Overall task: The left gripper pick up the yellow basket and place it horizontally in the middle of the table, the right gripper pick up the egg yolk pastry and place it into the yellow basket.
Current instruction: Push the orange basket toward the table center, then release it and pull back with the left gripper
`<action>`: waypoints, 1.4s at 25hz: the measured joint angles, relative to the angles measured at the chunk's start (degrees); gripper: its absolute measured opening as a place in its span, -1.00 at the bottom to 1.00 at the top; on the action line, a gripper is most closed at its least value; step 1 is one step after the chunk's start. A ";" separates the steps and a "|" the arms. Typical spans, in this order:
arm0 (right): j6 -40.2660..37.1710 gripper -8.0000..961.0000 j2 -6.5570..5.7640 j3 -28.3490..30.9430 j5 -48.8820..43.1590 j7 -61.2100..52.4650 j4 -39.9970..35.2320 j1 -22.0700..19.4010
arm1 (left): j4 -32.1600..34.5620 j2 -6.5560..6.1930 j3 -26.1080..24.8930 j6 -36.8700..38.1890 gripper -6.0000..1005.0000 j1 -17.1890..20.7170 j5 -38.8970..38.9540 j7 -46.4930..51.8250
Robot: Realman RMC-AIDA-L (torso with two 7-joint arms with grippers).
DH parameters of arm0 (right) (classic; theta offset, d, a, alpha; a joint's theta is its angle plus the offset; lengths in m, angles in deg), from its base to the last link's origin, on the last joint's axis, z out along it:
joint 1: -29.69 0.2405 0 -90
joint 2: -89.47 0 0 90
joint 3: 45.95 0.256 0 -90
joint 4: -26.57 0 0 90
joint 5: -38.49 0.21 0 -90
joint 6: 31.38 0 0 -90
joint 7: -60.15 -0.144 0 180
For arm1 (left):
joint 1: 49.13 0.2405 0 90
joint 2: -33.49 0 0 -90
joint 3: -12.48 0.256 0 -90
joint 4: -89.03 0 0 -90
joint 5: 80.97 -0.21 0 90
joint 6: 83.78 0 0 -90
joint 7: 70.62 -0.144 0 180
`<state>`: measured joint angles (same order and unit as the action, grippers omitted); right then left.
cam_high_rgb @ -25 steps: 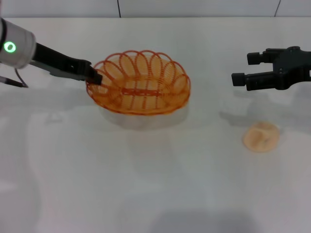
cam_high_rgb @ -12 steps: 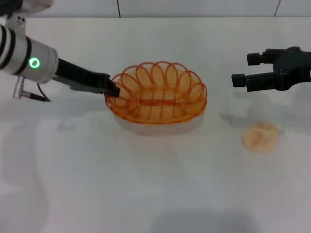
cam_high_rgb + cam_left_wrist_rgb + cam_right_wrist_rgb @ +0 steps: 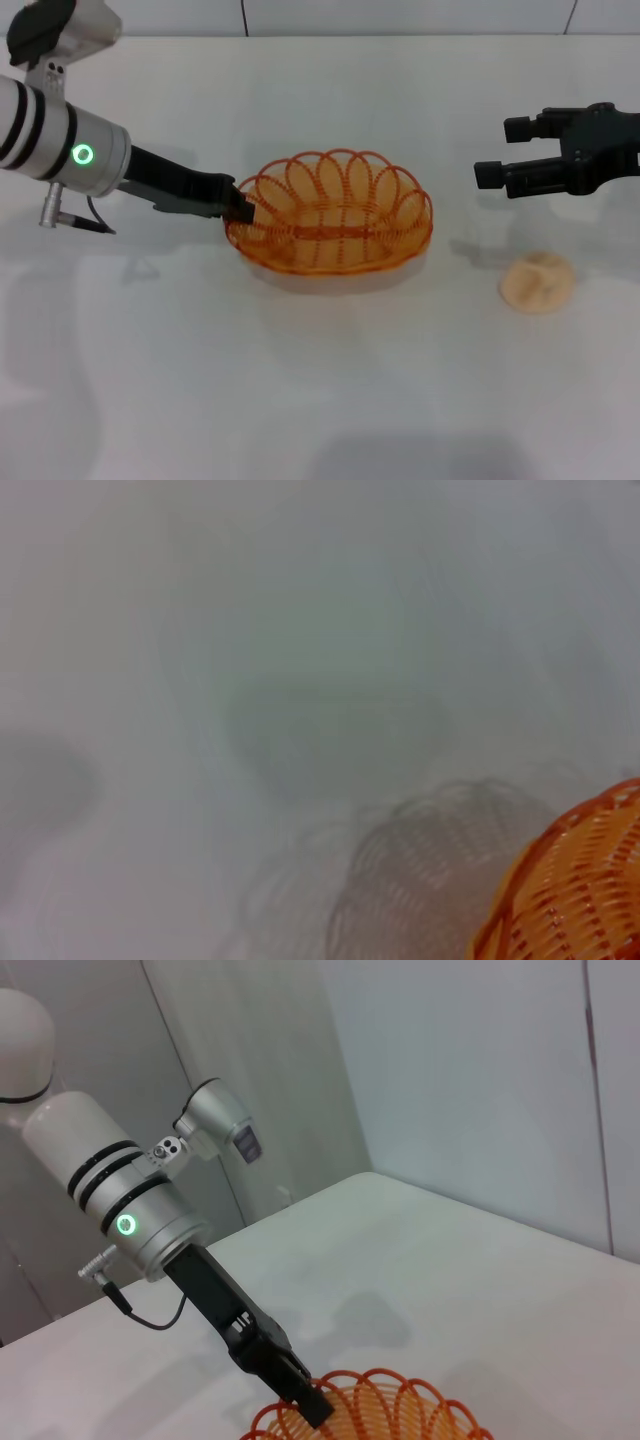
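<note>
The yellow basket lies lengthwise near the middle of the white table. I cannot tell whether it touches the table. My left gripper is shut on the basket's left rim. The basket's edge shows in the left wrist view, with its shadow beside it. The right wrist view shows the left gripper on the basket rim. The egg yolk pastry lies on the table at the right. My right gripper is open and empty, hovering behind and above the pastry.
A wall with tile seams runs behind the table's far edge. The left arm with its green ring light reaches in from the left.
My left gripper has carried the basket to the right and toward me, lower over the table. The right gripper has shifted slightly. The pastry has not moved.
</note>
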<state>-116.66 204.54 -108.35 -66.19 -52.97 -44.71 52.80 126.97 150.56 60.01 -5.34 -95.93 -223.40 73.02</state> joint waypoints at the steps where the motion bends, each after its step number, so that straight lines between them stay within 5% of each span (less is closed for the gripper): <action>1: -0.07 0.81 0.03 0.00 0.00 0.00 0.00 0.00 | -0.29 -0.05 0.01 0.00 -0.83 -0.07 -0.04 0.08; 35: -0.94 0.81 0.06 0.01 0.00 0.31 -0.09 0.24 | -0.60 -1.37 4.33 0.54 -0.83 -2.43 -3.06 4.02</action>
<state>-117.60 204.61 -108.34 -66.19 -52.66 -44.80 53.05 126.37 149.19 64.34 -4.79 -98.36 -226.46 77.03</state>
